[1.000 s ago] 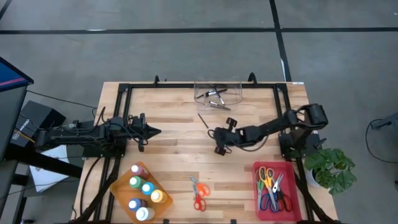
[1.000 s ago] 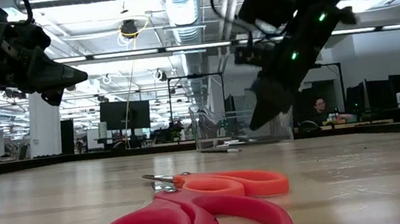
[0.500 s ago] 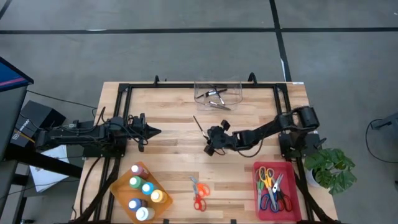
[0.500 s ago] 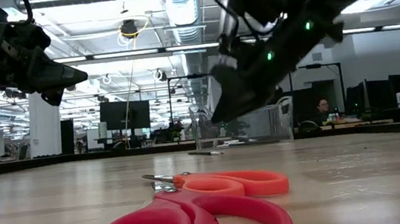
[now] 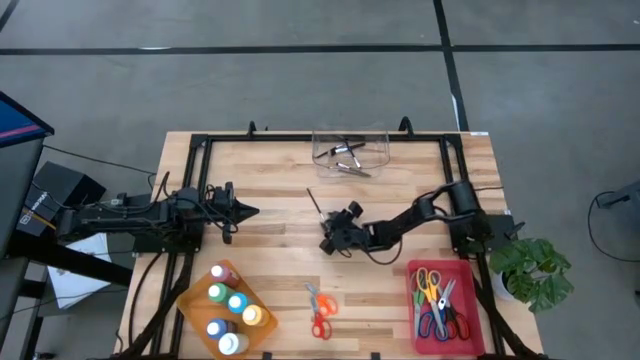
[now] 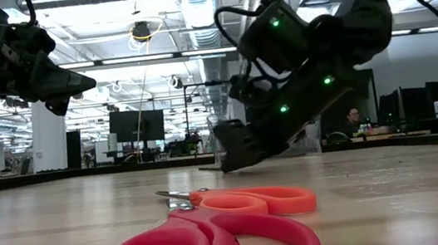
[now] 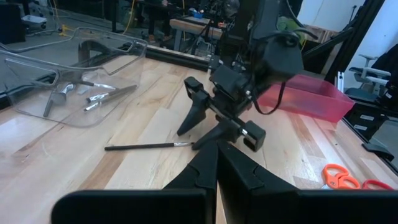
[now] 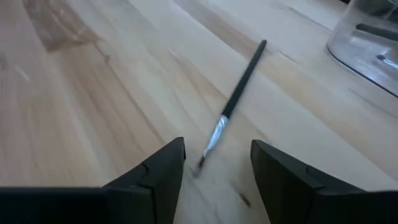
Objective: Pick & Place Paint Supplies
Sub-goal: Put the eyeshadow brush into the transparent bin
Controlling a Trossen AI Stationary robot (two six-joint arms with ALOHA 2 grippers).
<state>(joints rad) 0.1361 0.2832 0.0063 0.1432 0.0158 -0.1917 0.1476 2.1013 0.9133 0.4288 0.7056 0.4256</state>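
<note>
Centrally on the worktop (image 5: 280,170) lies a thin dark brush (image 8: 235,102), flat on the wood and bare of any grip, its silver ferrule and bristle end pointing toward the right gripper (image 5: 326,238). That gripper sits low over the wood just near of the brush, its fingers (image 8: 163,168) spread apart on either side of the bristle tip and holding nothing. Beyond the brush, at the far edge, a clear plastic bin (image 5: 350,150) holds more brushes. Loose red scissors (image 5: 319,311) lie at the near edge, between an orange tray (image 5: 192,297) on the left and a pink bin (image 5: 413,300) on the right. The orange tray carries the small paint bottles (image 5: 232,310), standing upright in a cluster; the pink bin holds several scissors with coloured handles. The left gripper (image 5: 246,211) waits well to the left of the brush, raised above the wood, its fingers pressed together and empty. A potted plant (image 5: 535,268) stands off the worktop's right side.
</note>
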